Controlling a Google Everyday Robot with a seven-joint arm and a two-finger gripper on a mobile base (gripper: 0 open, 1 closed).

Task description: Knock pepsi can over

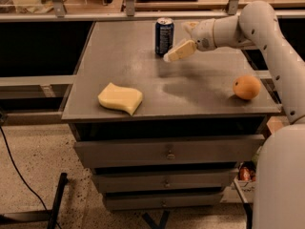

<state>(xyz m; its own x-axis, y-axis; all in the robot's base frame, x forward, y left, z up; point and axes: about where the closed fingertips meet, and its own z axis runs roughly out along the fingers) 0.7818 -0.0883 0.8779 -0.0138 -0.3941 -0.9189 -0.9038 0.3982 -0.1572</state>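
The gripper hung just right of the upright pepsi can. It was open; whether it was touching the can couldn't be told.

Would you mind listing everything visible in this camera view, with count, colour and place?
pepsi can: one, dark blue with a silver top, upright at the back middle of the table top.
sponge: one, yellow, front left of the table top.
orange: one, orange, front right of the table top.
table: one, grey, centre of view.
drawers: three, grey, stacked in the table's front.
floor: speckled beige, lower left.
arm: one, white, reaching in from the right over the table.
gripper: one, pale beige, just right of the pepsi can; contact cannot be told.
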